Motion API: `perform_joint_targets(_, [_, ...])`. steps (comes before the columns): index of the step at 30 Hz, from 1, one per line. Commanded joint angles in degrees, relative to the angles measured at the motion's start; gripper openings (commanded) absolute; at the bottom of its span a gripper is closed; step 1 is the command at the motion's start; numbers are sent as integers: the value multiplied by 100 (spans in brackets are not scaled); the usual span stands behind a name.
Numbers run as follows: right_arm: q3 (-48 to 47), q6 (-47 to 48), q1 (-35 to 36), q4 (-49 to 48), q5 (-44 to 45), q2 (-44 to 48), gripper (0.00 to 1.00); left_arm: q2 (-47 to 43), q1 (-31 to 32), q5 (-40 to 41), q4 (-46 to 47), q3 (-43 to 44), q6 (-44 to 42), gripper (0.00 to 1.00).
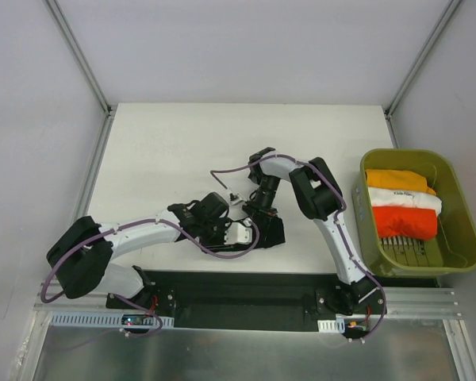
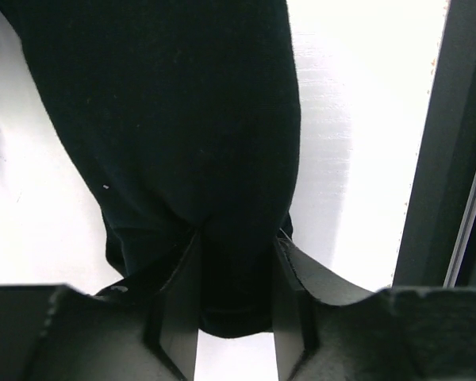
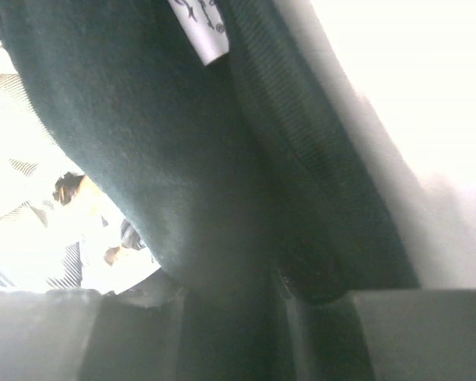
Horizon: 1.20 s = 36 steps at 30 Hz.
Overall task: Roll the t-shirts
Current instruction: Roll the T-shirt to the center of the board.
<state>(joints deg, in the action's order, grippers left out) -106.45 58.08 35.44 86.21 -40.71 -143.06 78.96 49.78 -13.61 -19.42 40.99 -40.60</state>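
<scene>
**Both arms locked on the black shirt at the near edge of the table**

Here we are at the middle of the table (image 1: 166, 143), close to its near edge, and the two arms have met over one small dark heap. That heap is the black t-shirt (image 1: 271, 234), bunched up tight, with most of the white tabletop behind it bare.

The left gripper (image 1: 239, 232) reaches in from the left, low and pointing steeply down at the near edge. From its own wrist camera the picture is plain: the left gripper (image 2: 238, 238) has a thick fold of the black t-shirt (image 2: 182, 119) wedged between its fingers (image 2: 178, 305), the pads pressing the cloth on both sides. The cloth runs away from the jaws across the white surface.

The right gripper (image 1: 262, 213) comes down from above, the arm folded over at the elbow, and meets the same heap on its far side. Its wrist view shows the right gripper (image 3: 230, 294) pinching too, dark fabric (image 3: 143, 143) packed between the fingers (image 3: 135, 333) and filling most of the frame. A small white label (image 3: 198, 28) shows at the top of that cloth; its print is too blurred to read.

Over by the right edge of the table sits the olive bin (image 1: 404, 152). Three bundles lie across it side by side: the orange bundle (image 1: 397, 178) nearest its far wall, the white bundle (image 1: 404, 199) touching it, then the red-orange bundle (image 1: 404, 222), with bare slotted floor towards the near wall
</scene>
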Motion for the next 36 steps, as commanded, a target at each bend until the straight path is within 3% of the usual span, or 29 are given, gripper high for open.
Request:
perform_joint_targets(1, [528, 282, -291, -102, 1030, 338, 95, -3, -240, -317, -440, -329, -334, 29])
perform_joint_targets(4, [582, 404, -914, -438, 619, 1454, 96, 32, -267, -546, -528, -285, -466, 29])
perform_joint_targets(7, [424, 309, -1863, -981, -383, 2676, 96, 172, -276, -809, -607, 4, -449, 25])
perform_joint_targets(9, [458, 405, -2277, -1194, -299, 3256, 96, 225, -284, -942, -668, 93, -449, 23])
perform_joint_targets(11, [992, 283, -2444, -2052, -114, 4344, 96, 252, -311, -1205, -782, 198, -519, 22])
perform_joint_targets(12, [2039, 65, -2489, -2656, 183, 4810, 96, 269, -337, -1284, -870, 216, -554, 22])
perform_joint_targets(13, [2633, -216, -2516, -4150, 447, 6076, 96, 278, -363, -1415, -914, 260, -546, 22])
perform_joint_targets(14, [3230, -488, -2516, -4983, 746, 6698, 96, 278, -442, -1512, -958, 295, -554, 22])
perform_joint_targets(16, [4992, -351, -2463, -7070, 854, 7911, 96, 304, -539, -1741, -1099, 400, -598, 22])
perform_joint_targets(17, [5455, -377, -2280, -7510, 889, 8709, 96, 313, -600, -1977, -1151, 444, -598, 23])
perform_joint_targets(18, [5721, -490, -2200, -7758, 802, 8925, 96, 365, -644, -2101, -1239, 497, -668, 24])
perform_joint_targets(21, [5234, -1365, -1823, -6456, 791, 8622, 96, 488, -724, -2462, -1485, 699, -730, 25])
perform_joint_targets(22, [4527, -996, -1439, -4954, 845, 8263, 96, 524, -750, -2576, -1625, 804, -748, 25])
perform_joint_targets(23, [4563, -740, -1417, -4574, 854, 8155, 96, 568, -776, -2673, -1713, 866, -782, 25])
perform_joint_targets(25, [5236, 199, -1321, -5249, 1079, 8845, 96, 752, -855, -2840, -1863, 1024, -809, 24])
perform_joint_targets(26, [6058, 612, -938, -5516, 1404, 9162, 96, 796, -882, -2875, -1916, 1042, -818, 24])
perform_joint_targets(29, [6916, 1459, -522, -6300, 1768, 10086, 96, 937, -988, -2990, -1934, 1086, -844, 24])
perform_joint_targets(33, [7191, 1619, 111, -6019, 1504, 10036, 96, 1183, -1137, -3200, -2013, 1235, -766, 23])
perform_joint_targets(36, [7480, 1443, 708, -6614, 1767, 9719, 96, 1306, -1216, -3324, -2039, 1315, -695, 23])
